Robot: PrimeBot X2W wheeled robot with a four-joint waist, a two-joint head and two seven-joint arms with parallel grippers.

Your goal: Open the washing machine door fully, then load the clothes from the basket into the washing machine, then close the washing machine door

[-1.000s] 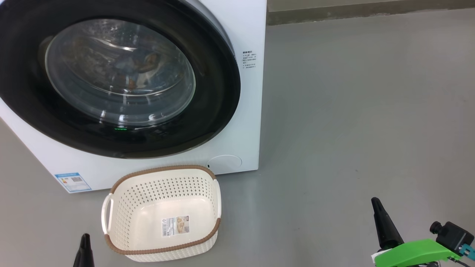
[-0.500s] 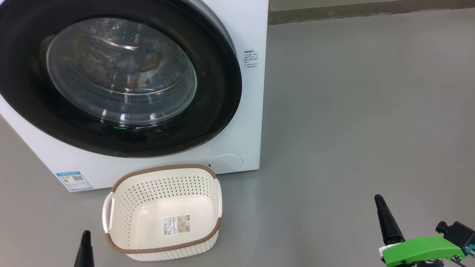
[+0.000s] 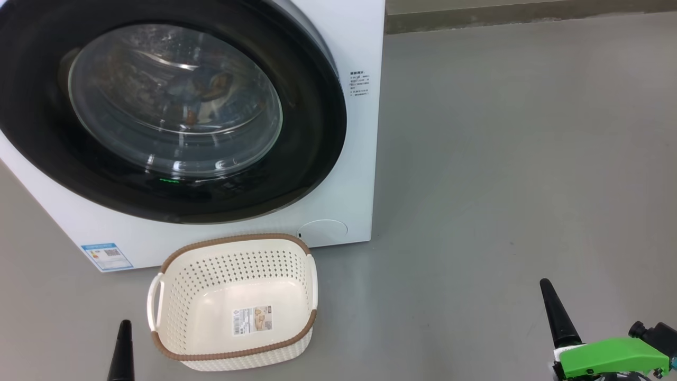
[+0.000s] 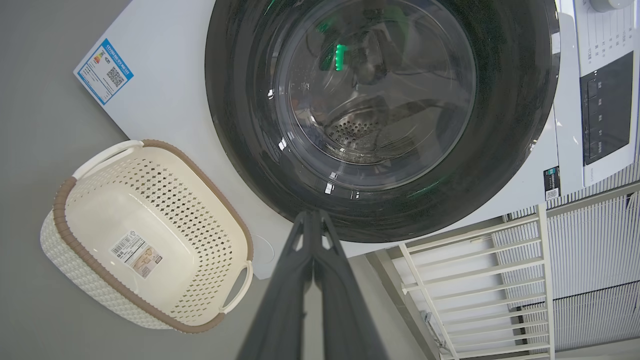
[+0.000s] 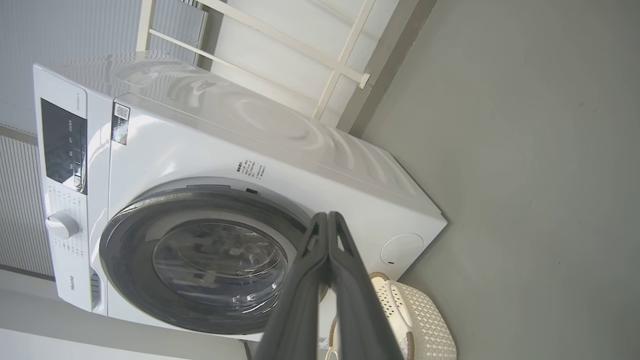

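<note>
**Door shut, basket bare, both grippers clenched**

Head view. Washing machine (image 3: pixel 365 174) fills 10 to 12 o'clock, its white front tilted across the frame. Washing machine door (image 3: pixel 312 132) lies flush against that front, with the glass bowl at its centre. Behind the glass, at 11 o'clock, are blue and orange-brown patches. They are likely the clothes (image 3: pixel 203 90), but reflections blur them.

Basket (image 3: pixel 232 239) stands upright on the grey floor (image 3: pixel 502 159) at 7 o'clock, just before the machine's lower edge. A label sticker (image 3: pixel 252 321) lies on its bare bottom.

Left gripper (image 3: pixel 125 330) is at 7 o'clock, near the basket's left handle, not touching. Right gripper (image 3: pixel 546 291) is at 4 o'clock, well apart from the basket. Both jaws are pressed tight together, nothing between them.
</note>
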